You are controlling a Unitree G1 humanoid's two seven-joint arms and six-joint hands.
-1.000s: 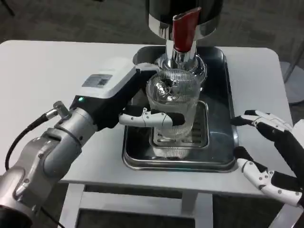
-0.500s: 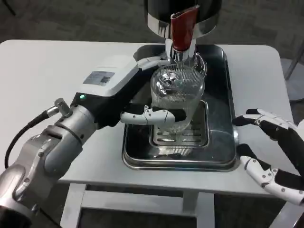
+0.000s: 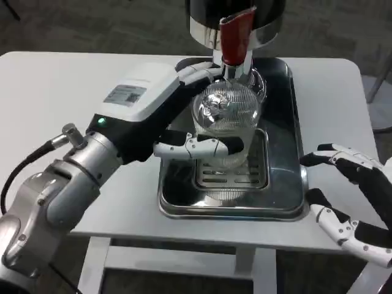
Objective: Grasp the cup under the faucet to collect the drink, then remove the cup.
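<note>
A clear ribbed cup [image 3: 227, 122] stands on the steel drip tray [image 3: 288, 202], its mouth close under the faucet [image 3: 236, 43] with the red lever. My left hand [image 3: 184, 131] is letting go of the cup on its left, fingers [image 3: 202, 147] opening around it. The dispenser's dark body stands at the top edge. My right hand [image 3: 349, 202] waits at the table's right front corner, fingers apart and holding nothing.
A slotted grate [image 3: 233, 177] lies in the tray below the cup. White table [image 3: 61, 98] stretches to the left and right of the tray. My left forearm [image 3: 79, 184] crosses the table's front left.
My left hand has set the cup down on the grate, closer under the faucet. The right hand has stayed where it was.
</note>
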